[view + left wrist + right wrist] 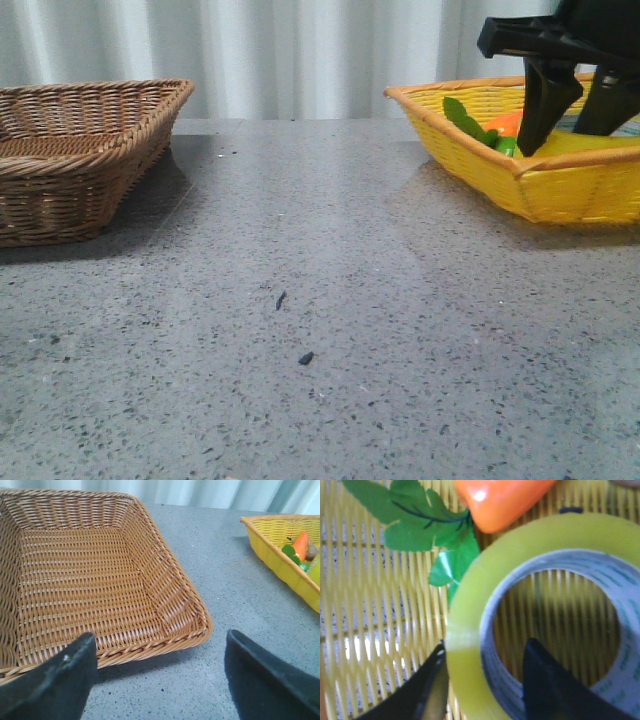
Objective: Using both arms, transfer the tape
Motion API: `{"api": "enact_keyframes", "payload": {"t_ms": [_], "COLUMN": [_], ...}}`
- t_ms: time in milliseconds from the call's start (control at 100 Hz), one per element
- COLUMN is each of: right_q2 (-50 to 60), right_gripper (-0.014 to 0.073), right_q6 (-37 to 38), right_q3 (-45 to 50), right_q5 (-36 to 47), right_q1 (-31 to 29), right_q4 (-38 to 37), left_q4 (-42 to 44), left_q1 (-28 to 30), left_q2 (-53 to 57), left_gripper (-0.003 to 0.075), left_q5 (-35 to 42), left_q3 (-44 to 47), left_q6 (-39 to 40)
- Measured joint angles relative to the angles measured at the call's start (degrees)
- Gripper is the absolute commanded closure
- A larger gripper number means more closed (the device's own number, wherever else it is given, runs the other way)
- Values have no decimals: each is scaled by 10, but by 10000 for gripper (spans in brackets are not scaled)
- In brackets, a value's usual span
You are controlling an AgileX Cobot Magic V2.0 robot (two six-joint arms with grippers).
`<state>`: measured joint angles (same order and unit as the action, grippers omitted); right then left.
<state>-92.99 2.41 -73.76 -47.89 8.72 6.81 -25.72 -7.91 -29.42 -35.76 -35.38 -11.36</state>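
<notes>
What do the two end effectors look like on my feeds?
Both are matte black. The right end effector has flat, angular fingers under a blocky black bracket. The left end effector shows two broad, wedge-shaped fingers with slightly dusty surfaces. No cables or markings are visible.

You are at a staged test bench: grey speckled table [300,300], white curtain [300,50] at 12 o'clock, baskets at 10 and 2 o'clock.

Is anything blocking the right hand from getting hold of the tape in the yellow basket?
Nothing visible does. The right hand already straddles the wall of the tape, one finger outside, one inside the core. The orange carrot toy lies beside the roll, clear of the fingers.
</notes>
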Motion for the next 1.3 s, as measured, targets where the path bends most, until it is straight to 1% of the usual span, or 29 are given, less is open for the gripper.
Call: {"api": "enact_keyframes", "payload": {"t_ms": [10, 30, 70, 180, 320, 460, 590, 700, 770, 880, 970, 1020, 1070, 1110, 1140, 1190, 1240, 1270, 1300], "right_q2": [0, 0, 0, 9, 52, 90, 90, 57, 20, -51, -108, -130, -146, -150, -151, -147, -136, -127, -116], "right_gripper": [613, 666, 652, 652, 652, 652, 652, 652, 652, 652, 648, 616, 554, 468, 426, 306, 221, 200, 211], "right_q6": [-1, -2, -2, -2, -2, -2, -2, -2, -2, -2, -2, -2, -2, -2, -2, -2, -2, -2, -2], "right_q3": [0, -1, -3, -16, -72, -162, -217, -226, -227, -227, -227, -226, -226, -226, -225, -225, -225, -225, -225], "right_q5": [1, 3, 4, -5, -3, 17, 44, 59, 58, 42, 24, 14, 6, 1, -1, -3, -1, -1, -1], "right_q1": [0, 0, 1, 2, 23, 87, 171, 234, 257, 266, 266, 266, 266, 266, 266, 266, 266, 266, 266], "right_q4": [0, 0, 0, -1, -2, 0, 17, 26, 27, 26, 11, 5, 0, 0, -1, -2, -3, -3, -3], "left_q4": [-1, -2, -5, -12, -16, -19, -22, -22, -24, -33, -45, -51, -58, -64, -69, -79, -92, -103, -112], "left_q1": [0, 0, 0, 0, 0, 0, 0, -9, -14, -18, -18, -18, -18, -18, -18, -18, -18, -18, -18], "left_q2": [0, 0, 0, 0, 0, 0, 0, 0, 0, 0, 0, 0, 0, 0, 0, 0, 0, 0, 0], "left_gripper": [231, 231, 231, 231, 231, 231, 231, 231, 231, 231, 231, 231, 231, 231, 231, 231, 231, 238, 248], "left_q5": [0, 0, 0, -2, -10, -11, -11, -11, -11, -11, -11, -11, -14, -19, -23, -29, -30, -30, -30], "left_q3": [0, 0, 0, 0, 0, 0, 0, 0, 0, 0, 0, 0, 0, 0, 0, 0, 0, 0, 0], "left_q6": [0, 0, 0, 0, 0, 0, 0, 0, 0, 0, 0, 0, 0, 0, -1, -8, -25, -38, -54]}}
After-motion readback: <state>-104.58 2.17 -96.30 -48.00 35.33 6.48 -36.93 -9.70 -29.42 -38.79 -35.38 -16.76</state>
